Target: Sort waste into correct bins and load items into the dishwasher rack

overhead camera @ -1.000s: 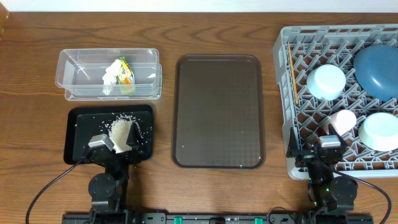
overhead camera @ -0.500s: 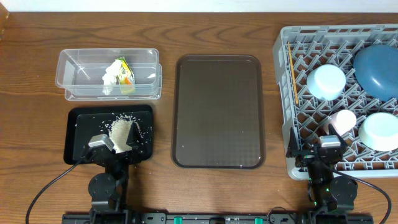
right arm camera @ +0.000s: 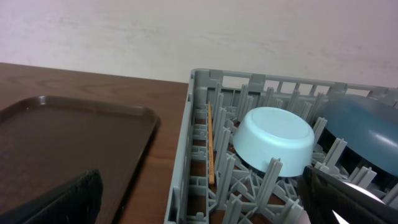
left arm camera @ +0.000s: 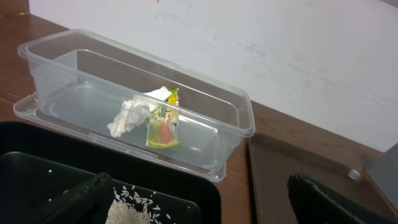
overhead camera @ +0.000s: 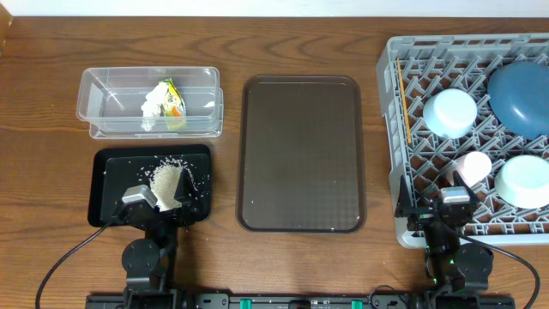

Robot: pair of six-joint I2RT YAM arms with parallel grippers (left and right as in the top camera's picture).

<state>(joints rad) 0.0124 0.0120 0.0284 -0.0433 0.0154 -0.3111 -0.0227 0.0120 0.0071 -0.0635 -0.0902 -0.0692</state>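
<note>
The clear tub holds the yellow-green wrapper and the white tissue. A heap of rice lies in the black tray. My left gripper hovers open over that tray's near edge, rice just inside its left finger. In the grey rack sit the dark blue bowl, light blue bowl, mint bowl, pink cup and chopstick. At the rack's near left corner my right gripper stands open, holding nothing.
A large dark brown serving tray lies between the bins and the rack. In the right wrist view its rim sits left of the rack wall. A pale wall runs behind the table.
</note>
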